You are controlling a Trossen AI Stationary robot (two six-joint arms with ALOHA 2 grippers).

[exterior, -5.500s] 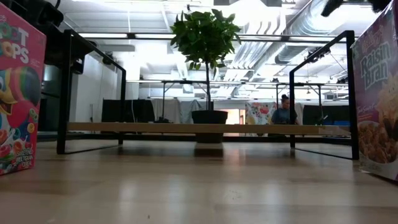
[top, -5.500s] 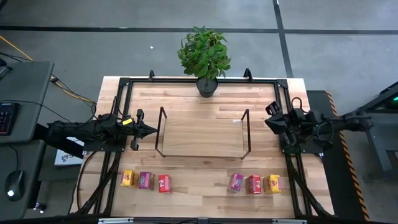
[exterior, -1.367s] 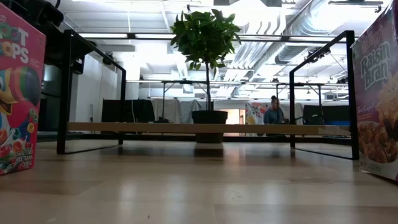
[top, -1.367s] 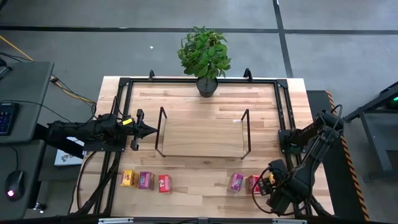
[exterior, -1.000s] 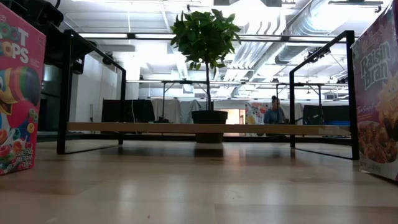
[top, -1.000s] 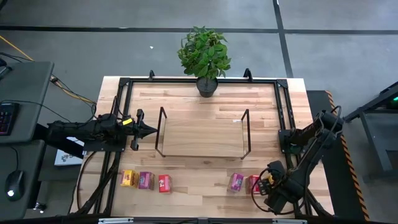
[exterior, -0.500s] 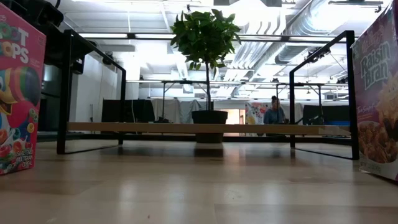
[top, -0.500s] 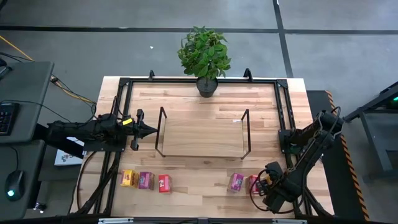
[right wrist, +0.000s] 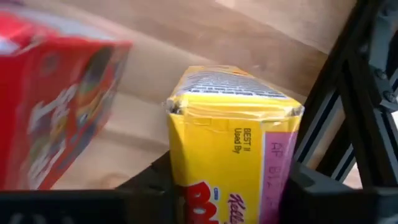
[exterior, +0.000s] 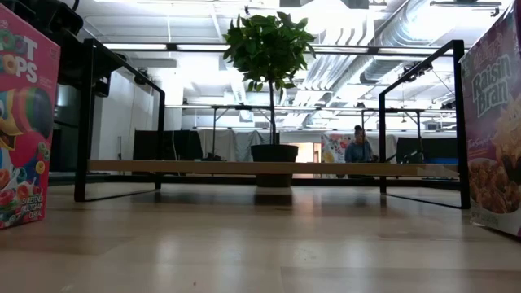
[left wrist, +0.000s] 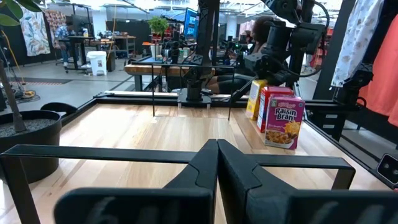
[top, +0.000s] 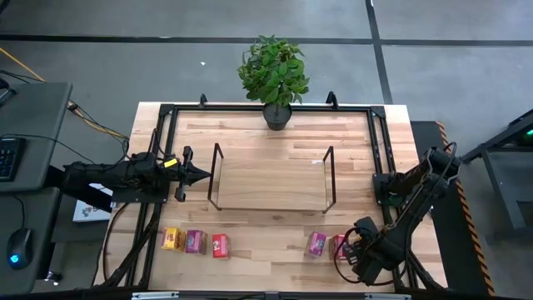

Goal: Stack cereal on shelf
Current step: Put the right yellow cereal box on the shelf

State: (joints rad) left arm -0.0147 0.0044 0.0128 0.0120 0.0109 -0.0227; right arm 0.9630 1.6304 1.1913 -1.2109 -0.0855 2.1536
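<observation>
1. Flanking a yellow cereal box (right wrist: 233,146), the right gripper (top: 360,247) is seen at the table's front right; a firm grip cannot be told.
2. A red box (top: 339,245) stands just beside it.
3. The left gripper (top: 202,175) is held shut beside the shelf (top: 271,177).

Two dark jointed arms, a yellow marking on the left gripper (top: 185,173).
</observation>
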